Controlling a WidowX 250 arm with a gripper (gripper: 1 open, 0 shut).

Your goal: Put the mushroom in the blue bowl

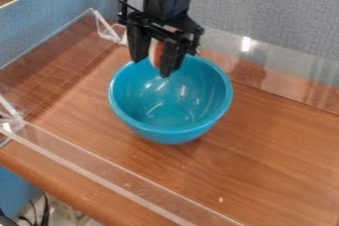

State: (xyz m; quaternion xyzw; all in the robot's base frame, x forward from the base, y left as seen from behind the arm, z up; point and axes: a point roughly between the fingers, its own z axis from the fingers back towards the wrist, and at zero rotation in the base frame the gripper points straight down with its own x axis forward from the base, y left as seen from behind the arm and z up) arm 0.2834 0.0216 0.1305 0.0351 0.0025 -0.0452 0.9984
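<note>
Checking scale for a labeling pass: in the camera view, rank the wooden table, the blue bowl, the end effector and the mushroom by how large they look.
1. Wooden table, largest.
2. Blue bowl.
3. End effector, narrower than the bowl.
4. Mushroom, smallest; only an orange-brown sliver shows between the fingers.

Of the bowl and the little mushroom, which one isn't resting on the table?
The mushroom: small and orange-brown, it is up between the fingers over the blue bowl, which sits on the wooden table.

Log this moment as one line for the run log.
gripper: over far rim of blue bowl, pointing down | mushroom: between the fingers, not yet in bowl | jaw state: unclear | surface: wooden table
</note>
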